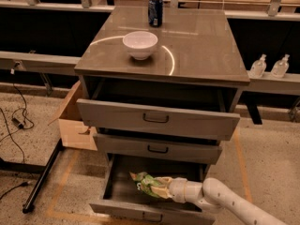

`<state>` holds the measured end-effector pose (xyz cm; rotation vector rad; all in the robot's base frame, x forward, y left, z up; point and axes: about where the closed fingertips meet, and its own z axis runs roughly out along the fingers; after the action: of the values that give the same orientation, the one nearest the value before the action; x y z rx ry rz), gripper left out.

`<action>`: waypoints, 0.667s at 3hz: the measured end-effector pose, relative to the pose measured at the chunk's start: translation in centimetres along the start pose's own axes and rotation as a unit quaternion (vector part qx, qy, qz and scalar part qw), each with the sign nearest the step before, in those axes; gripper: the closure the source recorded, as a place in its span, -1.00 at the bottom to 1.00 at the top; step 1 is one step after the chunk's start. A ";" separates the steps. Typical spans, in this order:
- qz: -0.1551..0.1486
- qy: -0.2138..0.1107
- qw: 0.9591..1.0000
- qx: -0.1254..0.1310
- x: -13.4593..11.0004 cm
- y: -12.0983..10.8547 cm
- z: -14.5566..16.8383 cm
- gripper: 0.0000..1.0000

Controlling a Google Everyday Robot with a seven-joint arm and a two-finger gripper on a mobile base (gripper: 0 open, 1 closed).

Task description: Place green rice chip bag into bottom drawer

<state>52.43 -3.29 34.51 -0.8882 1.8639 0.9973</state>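
The green rice chip bag [146, 183] is a crinkly light-green foil bag inside the open bottom drawer [117, 205], low over its floor. My gripper [161, 187] reaches in from the lower right on a white arm and is shut on the bag's right end. The bag's left end points toward the drawer's left side. Whether the bag touches the drawer floor I cannot tell. The drawer's front panel runs along the bottom edge of the view.
The two upper grey drawers [157, 119] [157, 148] are pulled partly out above the bottom one. A white bowl [139, 44] and a blue can [155, 11] stand on the cabinet top. A cardboard box [75, 121] sits left of the cabinet. A black stand leg [44, 175] and cables lie on the floor at left.
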 end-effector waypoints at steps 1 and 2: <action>-0.016 0.005 1.000 0.008 1.8 -2.0 1.9 1.00; -0.035 0.020 0.999 0.017 3.4 -4.2 3.1 0.66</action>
<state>55.61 -3.07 29.17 -0.9536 1.8651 0.9088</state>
